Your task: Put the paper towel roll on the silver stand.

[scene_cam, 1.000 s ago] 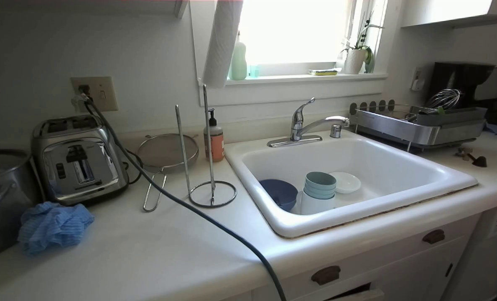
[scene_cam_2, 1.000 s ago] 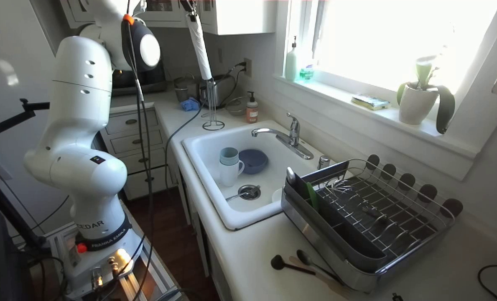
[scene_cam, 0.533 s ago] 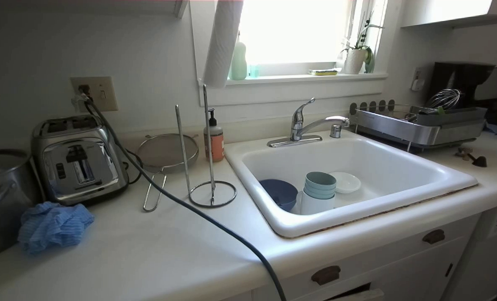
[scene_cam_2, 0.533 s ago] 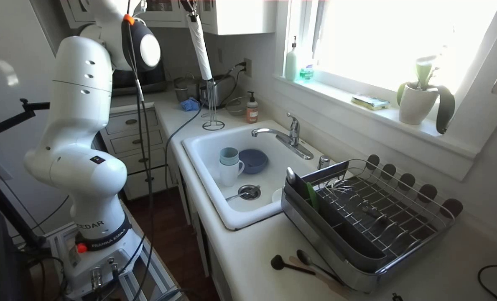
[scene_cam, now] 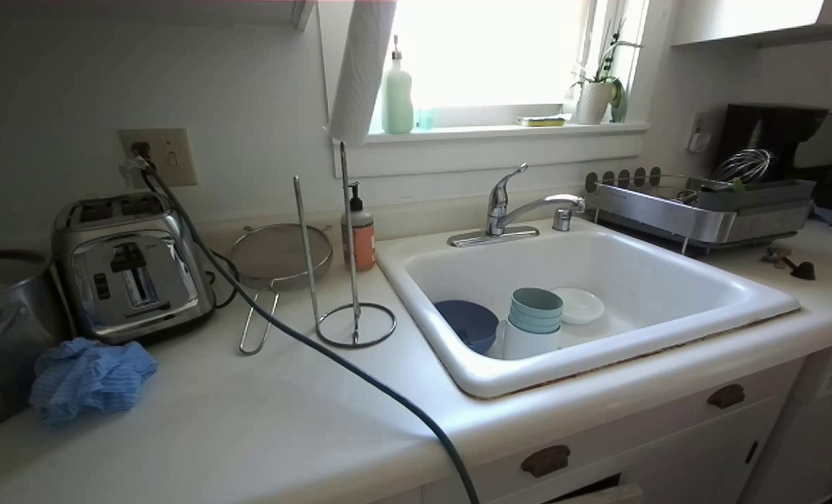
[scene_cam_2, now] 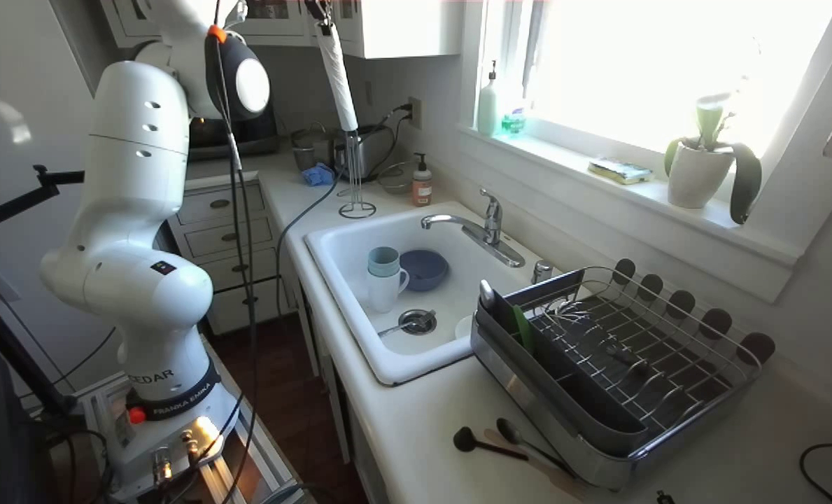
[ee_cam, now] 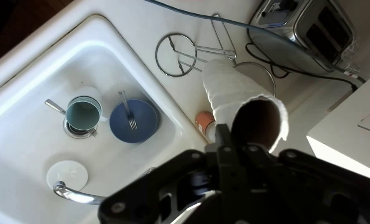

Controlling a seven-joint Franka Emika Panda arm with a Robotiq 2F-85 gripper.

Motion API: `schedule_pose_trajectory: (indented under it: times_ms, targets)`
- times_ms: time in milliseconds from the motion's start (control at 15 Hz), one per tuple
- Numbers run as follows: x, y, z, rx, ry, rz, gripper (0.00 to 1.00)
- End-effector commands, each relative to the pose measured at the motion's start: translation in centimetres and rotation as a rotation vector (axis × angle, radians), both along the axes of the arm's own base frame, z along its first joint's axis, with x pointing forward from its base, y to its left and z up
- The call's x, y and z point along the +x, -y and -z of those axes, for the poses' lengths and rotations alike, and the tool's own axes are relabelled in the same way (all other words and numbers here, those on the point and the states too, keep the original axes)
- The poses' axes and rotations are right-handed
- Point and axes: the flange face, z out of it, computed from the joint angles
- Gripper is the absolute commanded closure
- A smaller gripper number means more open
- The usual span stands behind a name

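at twelve o'clock from the silver stand (scene_cam: 352,252) in both exterior views: paper towel roll (scene_cam: 361,77), tilted
gripper (ee_cam: 231,140): pinching roll's rim

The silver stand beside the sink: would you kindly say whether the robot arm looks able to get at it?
Probably yes: in both exterior views the paper towel roll hangs near the top of the silver stand with nothing visible between, though its tilt may hinder threading.
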Motion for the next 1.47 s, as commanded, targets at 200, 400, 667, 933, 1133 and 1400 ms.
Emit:
schedule_pose_trajectory:
  times_ms: [200, 400, 667, 933, 1133, 1400]
  targets:
    - [0.8, -0.3, 0.7, -0.001, 0.001, 0.012, 1.0]
    - [1.2, -0.4, 1.5, -0.002, -0.018, 0.008, 1.0]
    - [1.7, -0.5, 2.3, -0.015, -0.035, 0.0, 1.0]
    - [1.8, -0.7, 2.6, -0.021, -0.035, -0.02, 0.6]
    - [1.8, -0.8, 2.5, -0.025, -0.029, -0.037, 0.39]
    - [1.7, -0.9, 2.6, -0.029, -0.028, -0.055, 0.12]
